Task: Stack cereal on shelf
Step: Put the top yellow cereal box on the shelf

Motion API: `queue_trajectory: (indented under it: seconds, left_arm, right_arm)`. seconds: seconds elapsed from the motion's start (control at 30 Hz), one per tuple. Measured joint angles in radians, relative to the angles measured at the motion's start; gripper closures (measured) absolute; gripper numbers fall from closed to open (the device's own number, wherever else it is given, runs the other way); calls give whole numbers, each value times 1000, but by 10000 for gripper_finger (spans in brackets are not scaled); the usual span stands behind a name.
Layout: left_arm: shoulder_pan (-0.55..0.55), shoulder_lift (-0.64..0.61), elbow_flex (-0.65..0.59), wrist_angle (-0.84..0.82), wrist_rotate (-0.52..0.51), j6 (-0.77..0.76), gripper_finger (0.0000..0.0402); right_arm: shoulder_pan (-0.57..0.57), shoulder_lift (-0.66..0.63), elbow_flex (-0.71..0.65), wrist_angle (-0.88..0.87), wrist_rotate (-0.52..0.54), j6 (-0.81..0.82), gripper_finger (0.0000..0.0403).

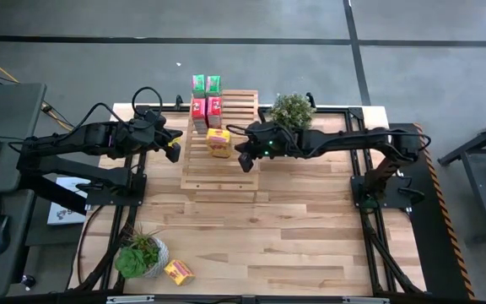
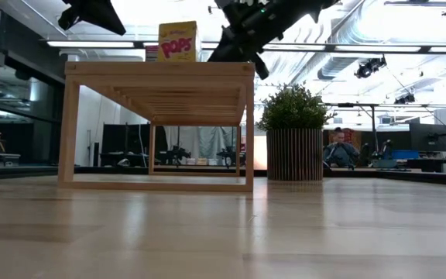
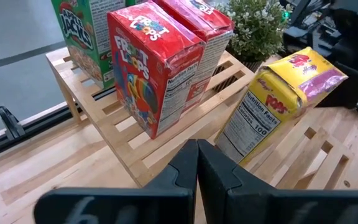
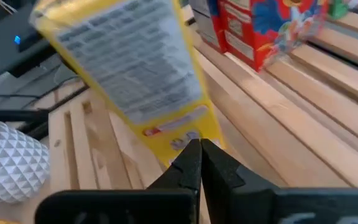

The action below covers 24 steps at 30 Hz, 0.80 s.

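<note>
Five boxes on shelf (image 1: 219, 156): two green boxes (image 1: 207, 83) at the far end, two red boxes (image 1: 207, 111) next, one yellow box (image 1: 218, 142) nearest the middle, seen tilted in the left wrist view.
Sixth box: second yellow box (image 1: 178, 271) was seen on the table beside a potted plant (image 1: 139, 254), well apart from the shelf.
Left gripper (image 1: 174, 150): held just beside the shelf's left edge; fingers pressed together, nothing between them.
Right gripper (image 1: 245, 160): held over the shelf, close to the yellow box; fingers pressed together, nothing held.

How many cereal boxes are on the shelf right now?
5: two green boxes at the shelf's far end, two red boxes next, one yellow box mid-shelf. A sixth box lies by the near plant.
</note>
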Motion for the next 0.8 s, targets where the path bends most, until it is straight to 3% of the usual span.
queue_trajectory:
  seconds: [0.43, 0.8]
  left_arm:
    - [0, 0, 0, -7, 35, 2, 401]
    - [0, 0, 0, -76, 232, 113, 401]
  right_arm:
    - [11, 87, 0, 238, -9, 78, 403]
    - [31, 126, 0, 314, -16, 101, 403]
